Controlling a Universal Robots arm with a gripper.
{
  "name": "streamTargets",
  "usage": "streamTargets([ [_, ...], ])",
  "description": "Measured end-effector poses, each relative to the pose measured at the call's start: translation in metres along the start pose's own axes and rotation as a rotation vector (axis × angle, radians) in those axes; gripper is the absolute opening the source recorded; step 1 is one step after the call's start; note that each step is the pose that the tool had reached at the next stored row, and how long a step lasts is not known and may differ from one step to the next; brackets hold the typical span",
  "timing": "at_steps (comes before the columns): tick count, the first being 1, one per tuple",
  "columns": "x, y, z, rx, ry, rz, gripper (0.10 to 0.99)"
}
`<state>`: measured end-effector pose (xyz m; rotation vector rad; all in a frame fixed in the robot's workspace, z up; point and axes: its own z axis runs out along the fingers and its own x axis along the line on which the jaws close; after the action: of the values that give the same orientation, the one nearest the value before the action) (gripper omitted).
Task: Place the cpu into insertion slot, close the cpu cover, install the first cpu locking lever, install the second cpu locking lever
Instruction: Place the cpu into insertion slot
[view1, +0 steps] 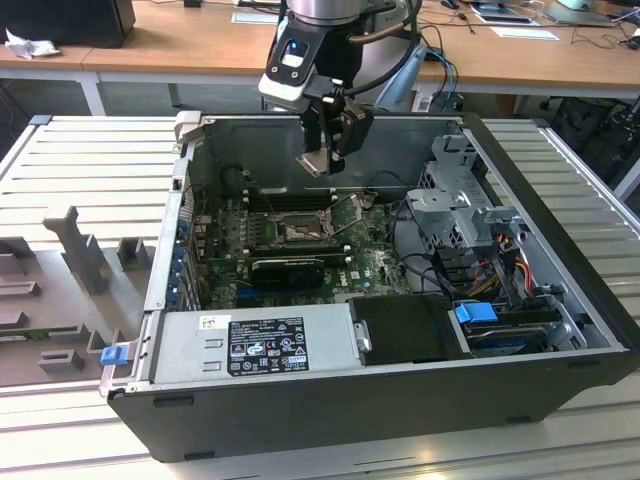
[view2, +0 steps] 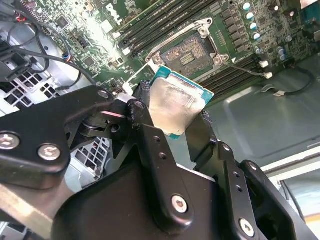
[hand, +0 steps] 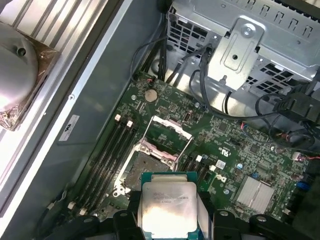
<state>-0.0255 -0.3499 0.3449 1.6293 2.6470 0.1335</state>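
Observation:
My gripper (view1: 322, 160) hangs inside the open computer case, above the board, and is shut on the cpu (view1: 313, 163). In both wrist views the cpu (hand: 167, 207) is a pale silvery square with a teal edge, pinched on two opposite sides by the black fingers (hand: 206, 216). The cpu (view2: 175, 106) is tilted in the air, clear of the board. The insertion slot (hand: 143, 172) lies beneath it, dark and bare, with a silver rim (view2: 187, 50). At the slot's right edge in the exterior view, the cpu cover (hand: 168, 134) stands raised on its hinge. The slot (view1: 300, 232) sits mid-board in the exterior view.
Long black memory slots (hand: 112, 150) flank the socket. A metal drive cage (view1: 462, 205) with cables (view1: 500, 265) fills the exterior view's right of the case; a power supply (view1: 255, 345) sits at the front. A grey moulded tray (view1: 60, 300) lies left of the case.

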Motion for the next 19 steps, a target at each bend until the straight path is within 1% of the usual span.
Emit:
streamTargets([
  [6, 0.0000, -0.0002, 0.0019, -0.001, -0.0041, 0.046, 0.525],
  [11, 0.0006, 0.0000, 0.0039, -0.002, -0.0104, 0.119, 0.525],
  [13, 0.0007, -0.0001, 0.0053, -0.003, -0.0149, 0.170, 0.525],
  [15, 0.0006, -0.0003, 0.0069, -0.004, -0.0183, 0.208, 0.525],
  [16, 0.0006, -0.0003, 0.0079, -0.004, -0.0211, 0.240, 0.525],
  [18, 0.0006, -0.0005, 0.0089, -0.005, -0.0240, 0.272, 0.525],
  [19, 0.0006, -0.0005, 0.0097, -0.005, -0.0263, 0.297, 0.525],
])
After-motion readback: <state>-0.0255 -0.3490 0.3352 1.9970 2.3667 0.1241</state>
